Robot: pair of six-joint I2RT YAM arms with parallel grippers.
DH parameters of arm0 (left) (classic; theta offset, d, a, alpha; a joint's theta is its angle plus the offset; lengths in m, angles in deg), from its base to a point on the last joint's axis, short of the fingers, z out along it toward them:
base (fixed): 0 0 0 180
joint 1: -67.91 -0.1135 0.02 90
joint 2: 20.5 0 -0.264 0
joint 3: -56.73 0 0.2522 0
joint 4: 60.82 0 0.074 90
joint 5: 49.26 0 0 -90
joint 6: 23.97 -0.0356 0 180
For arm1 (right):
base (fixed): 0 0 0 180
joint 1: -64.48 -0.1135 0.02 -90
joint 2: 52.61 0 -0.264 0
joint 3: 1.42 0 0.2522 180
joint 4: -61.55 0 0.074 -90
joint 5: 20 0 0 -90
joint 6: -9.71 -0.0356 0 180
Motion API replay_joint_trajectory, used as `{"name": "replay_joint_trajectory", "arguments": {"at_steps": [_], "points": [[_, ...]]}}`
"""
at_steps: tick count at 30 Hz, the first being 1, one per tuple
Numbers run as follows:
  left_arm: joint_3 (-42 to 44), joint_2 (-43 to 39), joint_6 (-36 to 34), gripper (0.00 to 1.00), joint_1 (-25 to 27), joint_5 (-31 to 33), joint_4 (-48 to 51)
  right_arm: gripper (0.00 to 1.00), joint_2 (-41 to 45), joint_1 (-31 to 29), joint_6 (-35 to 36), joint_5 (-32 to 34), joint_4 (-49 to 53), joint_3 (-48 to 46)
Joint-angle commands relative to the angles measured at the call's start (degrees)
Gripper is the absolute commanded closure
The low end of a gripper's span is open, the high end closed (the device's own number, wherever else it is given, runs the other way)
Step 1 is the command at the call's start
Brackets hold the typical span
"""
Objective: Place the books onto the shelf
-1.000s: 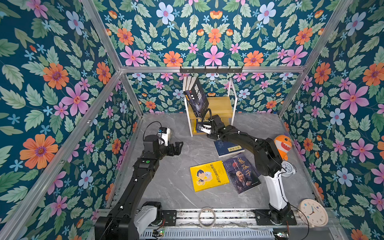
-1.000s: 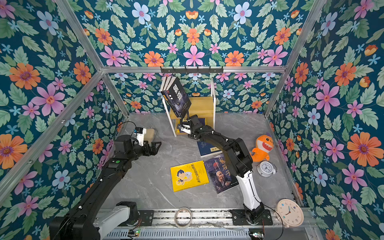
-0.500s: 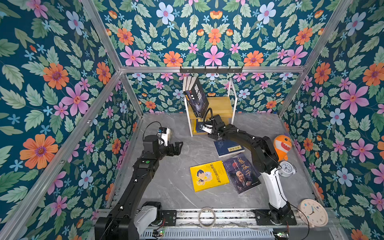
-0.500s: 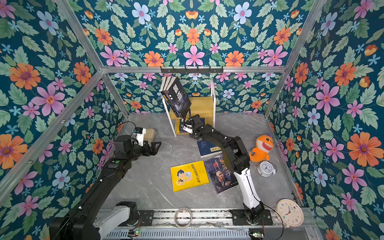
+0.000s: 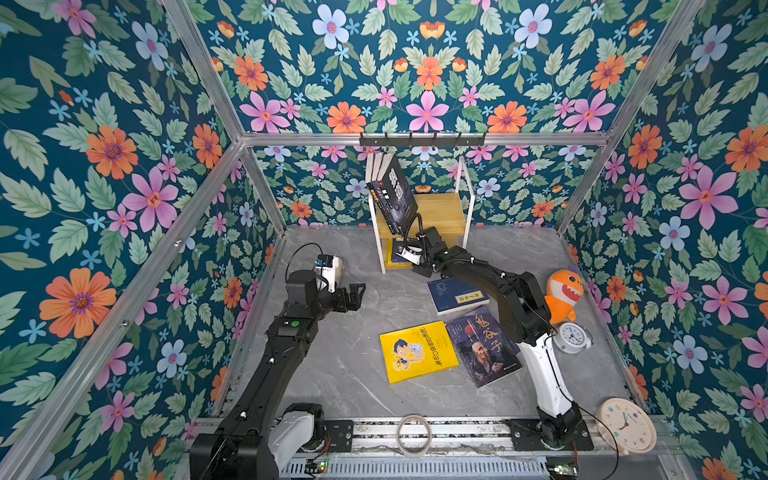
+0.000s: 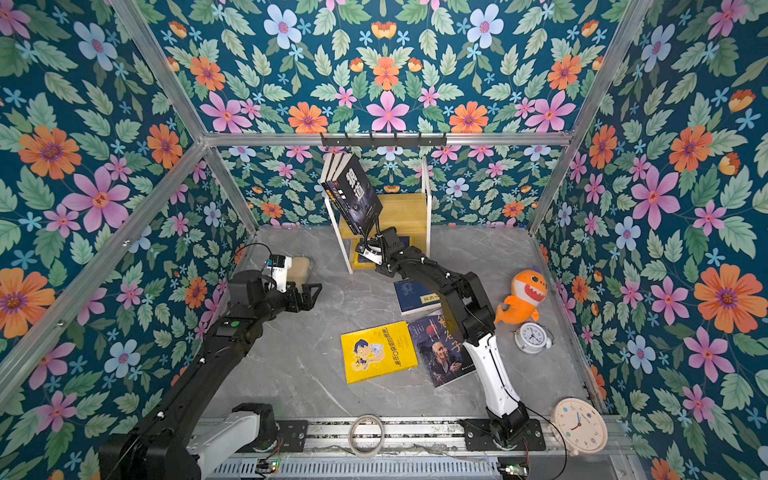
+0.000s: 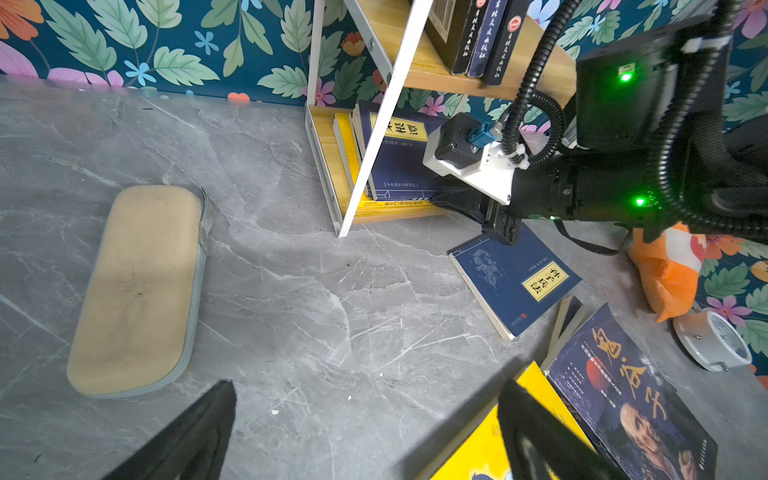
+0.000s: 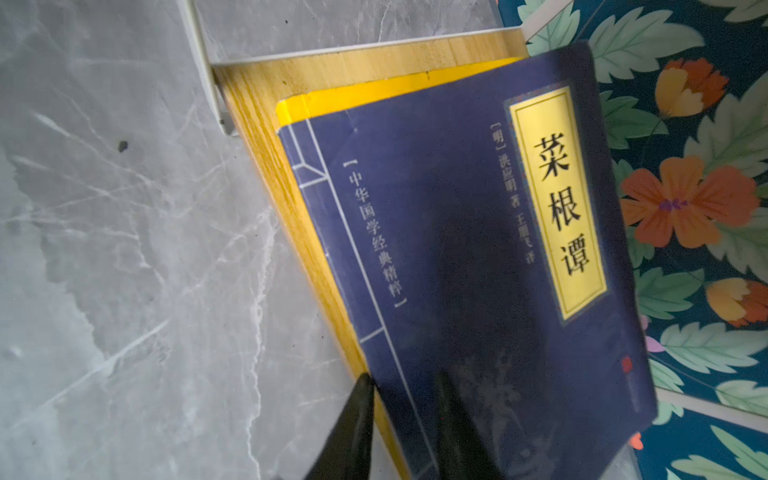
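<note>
Finishing the placing of one navy book (image 8: 457,249), by the look of things: resting on the lower board (image 8: 266,124) of the shelf (image 5: 440,208), cover up, on top of a yellow one (image 8: 395,89) already there. Reaching in beneath the upper board (image 7: 419,66) with the right gripper (image 8: 405,407), fingers (image 8: 357,415) narrowly apart and astride that book's near edge, one beside the spine, one over the cover. Cannot tell whether pinching it or only touching. Hovering off to the side with the left gripper (image 5: 356,293), spread wide and empty, above bare table (image 5: 332,374).

Up top: a short row of dark books (image 5: 395,195), leaning away from the free end, with plenty of bare board beside. Down below: just the two stacked, apparently flat.

Left to shelve, all lying on the table: a second navy book (image 5: 455,293) just in front of the shelf, a yellow cartoon book (image 5: 417,351), and a dark portrait book (image 5: 484,347) just beside it, with what may be another book's edge (image 7: 567,320) showing beneath. Roughly past halfway, then.

Next, probably: let go if not yet done, back straight out without dragging the book or catching the white frame (image 7: 376,137), then drop onto the near navy book. Expect trouble getting a finger under a thin cover lying flat on stone.
</note>
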Motion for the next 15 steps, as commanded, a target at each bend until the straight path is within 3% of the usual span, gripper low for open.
{"name": "replay_joint_trajectory", "arguments": {"at_steps": [1, 15], "points": [[0.1, -0.1, -0.7, 0.00, 0.0, -0.2, -0.7, 0.76, -0.6, -0.1, -0.7, -1.2, 0.5, 0.9], [0.4, -0.2, -0.9, 0.00, -0.1, 0.0, -0.9, 0.77, -1.2, -0.1, 0.3, -0.5, 0.9, 2.1]]}}
